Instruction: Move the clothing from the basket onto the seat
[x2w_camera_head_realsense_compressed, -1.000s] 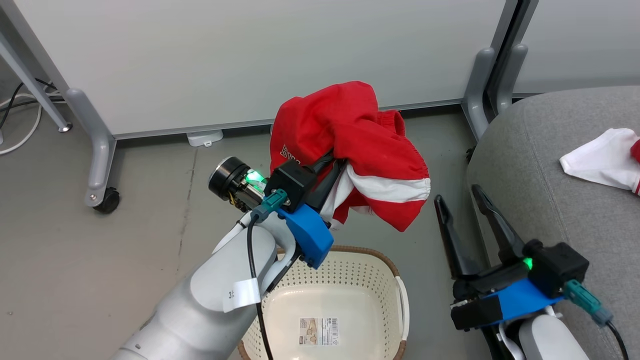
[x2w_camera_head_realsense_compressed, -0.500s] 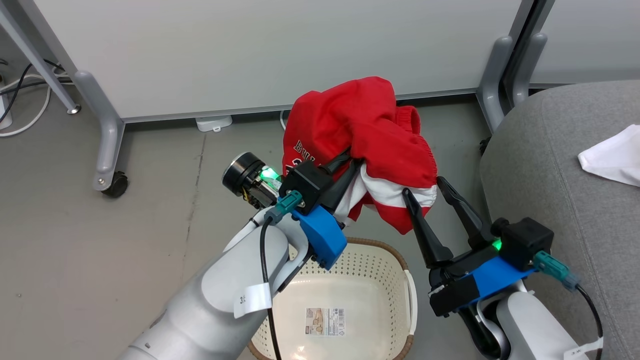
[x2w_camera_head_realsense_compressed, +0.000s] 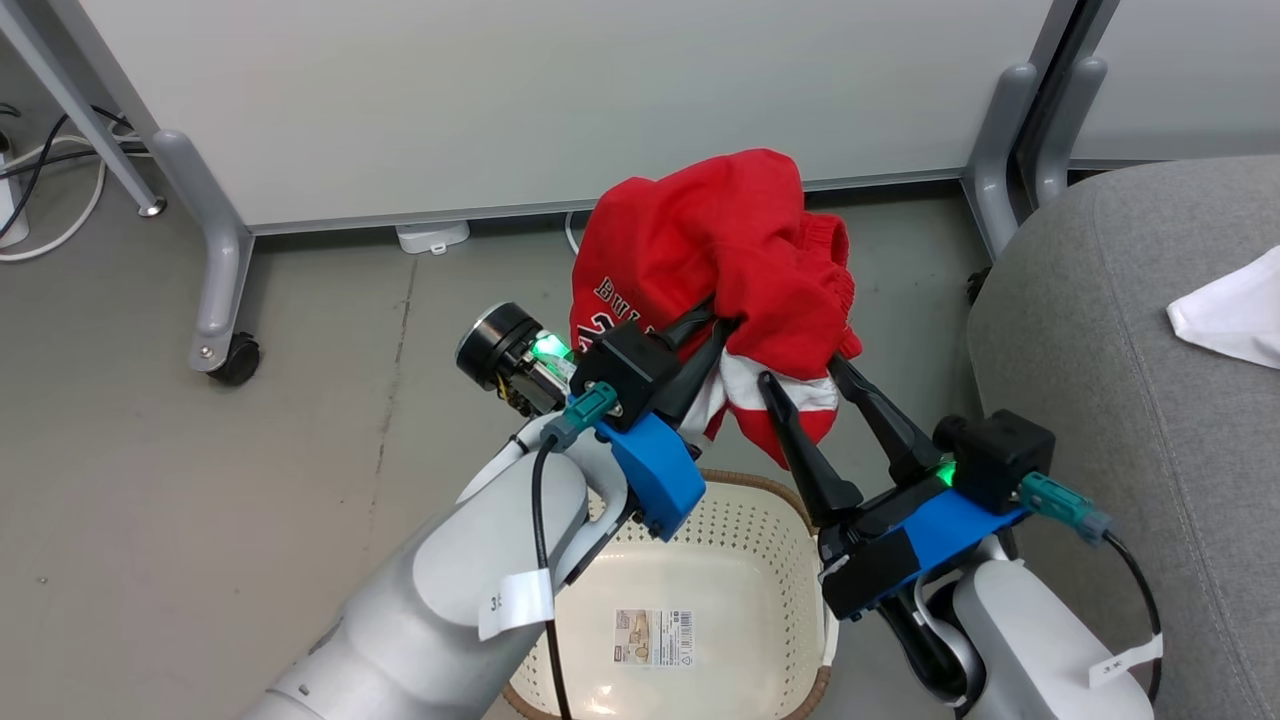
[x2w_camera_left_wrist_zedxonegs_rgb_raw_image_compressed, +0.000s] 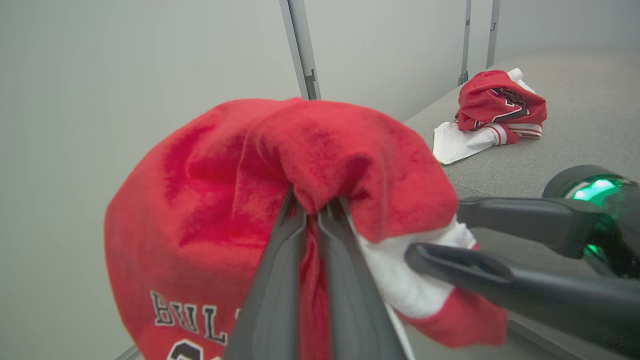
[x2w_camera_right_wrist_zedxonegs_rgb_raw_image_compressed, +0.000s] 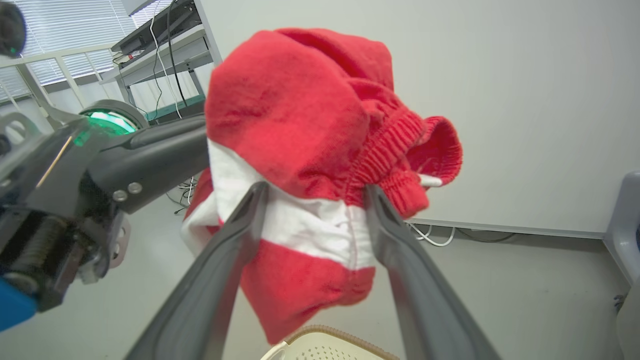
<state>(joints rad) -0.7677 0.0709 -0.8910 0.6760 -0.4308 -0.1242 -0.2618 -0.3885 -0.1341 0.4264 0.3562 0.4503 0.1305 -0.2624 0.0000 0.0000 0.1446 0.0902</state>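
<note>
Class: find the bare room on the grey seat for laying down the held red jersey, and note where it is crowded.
Bare: the seat between its rounded near edge and the white fabric. Crowded: where that fabric and a red jersey lie heaped; also around the held jersey, where the left gripper and right gripper sit close.

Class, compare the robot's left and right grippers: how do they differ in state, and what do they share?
The left gripper is shut on the red garment; the right gripper is open. The left gripper carries the garment above the basket; the right gripper grips nothing, its fingers straddling the white-striped hem. Both have long dark fingers, blue mounts and green lights.
</note>
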